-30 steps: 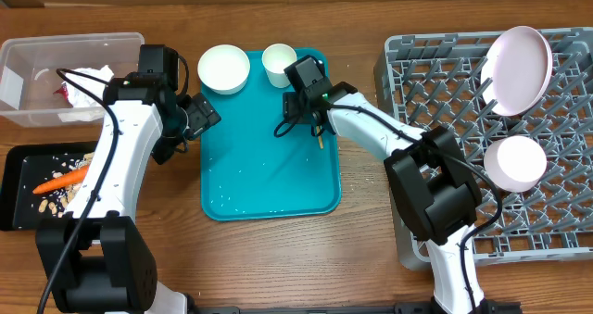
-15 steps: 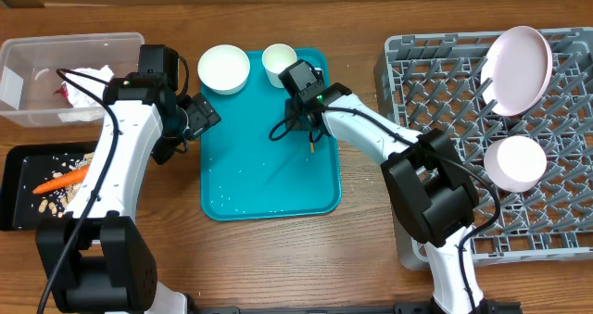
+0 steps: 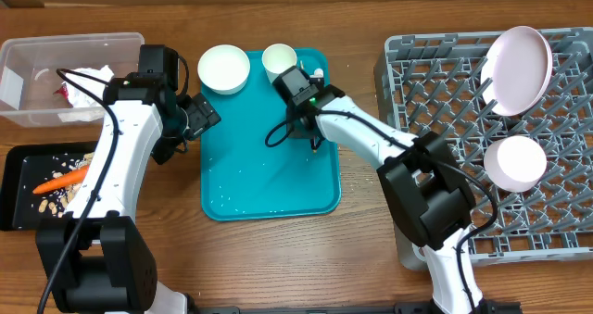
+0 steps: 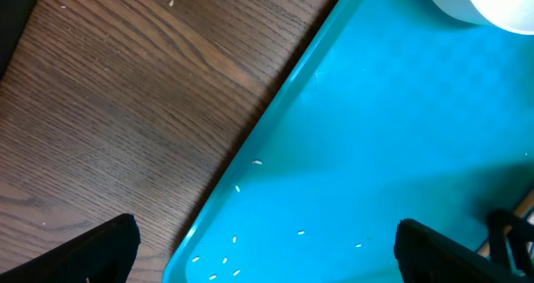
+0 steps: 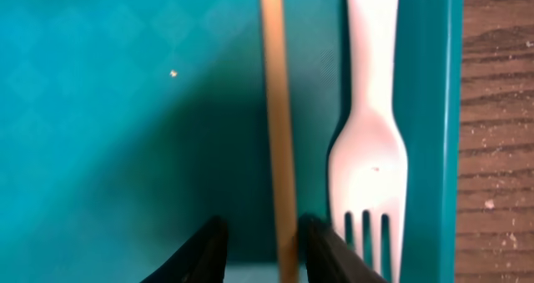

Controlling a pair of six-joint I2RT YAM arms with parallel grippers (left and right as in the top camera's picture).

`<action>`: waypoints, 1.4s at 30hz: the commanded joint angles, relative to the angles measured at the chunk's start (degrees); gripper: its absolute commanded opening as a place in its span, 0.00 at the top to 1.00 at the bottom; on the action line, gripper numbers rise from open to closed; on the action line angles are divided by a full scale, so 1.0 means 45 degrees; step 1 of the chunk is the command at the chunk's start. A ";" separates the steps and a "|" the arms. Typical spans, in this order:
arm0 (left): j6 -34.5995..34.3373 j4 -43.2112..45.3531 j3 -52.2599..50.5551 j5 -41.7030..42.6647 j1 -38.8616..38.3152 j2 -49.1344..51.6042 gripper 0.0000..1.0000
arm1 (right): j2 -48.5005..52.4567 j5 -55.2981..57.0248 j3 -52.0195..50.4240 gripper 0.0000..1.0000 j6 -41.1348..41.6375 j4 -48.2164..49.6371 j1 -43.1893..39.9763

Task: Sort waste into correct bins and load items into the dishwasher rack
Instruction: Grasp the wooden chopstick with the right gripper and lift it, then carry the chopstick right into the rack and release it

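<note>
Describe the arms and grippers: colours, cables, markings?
The left arm and right arm have white shells, black joints and loose black cables looping alongside. The left gripper and right gripper are all black, fingers included. No markings legible.

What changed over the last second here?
The right gripper shifted slightly along the tray away from the cup, and its jaws narrowed around the chopstick; a gap still shows on one side. Nothing was let go. The left gripper stayed open over the tray's edge; cup and rack unmoved.
</note>
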 commanded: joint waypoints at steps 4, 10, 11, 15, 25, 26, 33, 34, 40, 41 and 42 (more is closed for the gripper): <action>0.0019 0.0000 -0.0078 -0.0121 -0.0112 -0.0155 0.00 | 0.0602 -0.0092 -0.0243 0.73 -0.0165 -0.0306 0.0384; 0.0019 0.0005 -0.0078 -0.0126 -0.0112 -0.0155 0.00 | 0.0607 -0.0087 -0.0243 0.91 -0.0170 -0.0476 0.0393; 0.0019 0.0005 -0.0078 -0.0126 -0.0112 -0.0155 0.00 | 0.0602 -0.0092 -0.0243 0.95 -0.0165 -0.0602 0.0393; 0.0019 0.0005 -0.0078 -0.0131 -0.0112 -0.0155 0.00 | 0.0597 -0.0199 -0.0214 0.96 -0.0165 -0.1112 0.0393; 0.0019 0.0155 -0.0078 -0.0131 -0.0112 -0.0155 0.00 | -0.0423 -0.1564 0.1273 0.96 -0.0695 -0.3643 0.0180; 0.0019 0.0160 -0.0078 -0.0131 -0.0112 -0.0155 0.00 | -0.0665 -0.1870 0.1491 0.96 -0.0792 -0.3808 0.0117; 0.0019 0.0160 -0.0078 -0.0136 -0.0112 -0.0155 0.00 | -0.2477 -0.2370 0.2492 0.96 -0.0787 -0.4862 -0.0627; 0.0019 0.0160 -0.0078 -0.0136 -0.0112 -0.0155 0.00 | -0.2744 -0.2365 0.2555 0.96 -0.0792 -0.4998 -0.0753; 0.0019 0.0170 -0.0078 -0.0136 -0.0112 -0.0155 0.00 | -0.4979 -0.2351 0.2628 0.96 -0.1146 -0.5654 -0.2395; 0.0019 0.0170 -0.0078 -0.0136 -0.0112 -0.0155 0.00 | -0.5241 -0.2365 0.2628 0.96 -0.1360 -0.5693 -0.2705; 0.0019 0.0170 -0.0078 -0.0136 -0.0112 -0.0155 0.00 | -0.5479 -0.2356 0.2628 0.96 -0.1501 -0.5746 -0.3021</action>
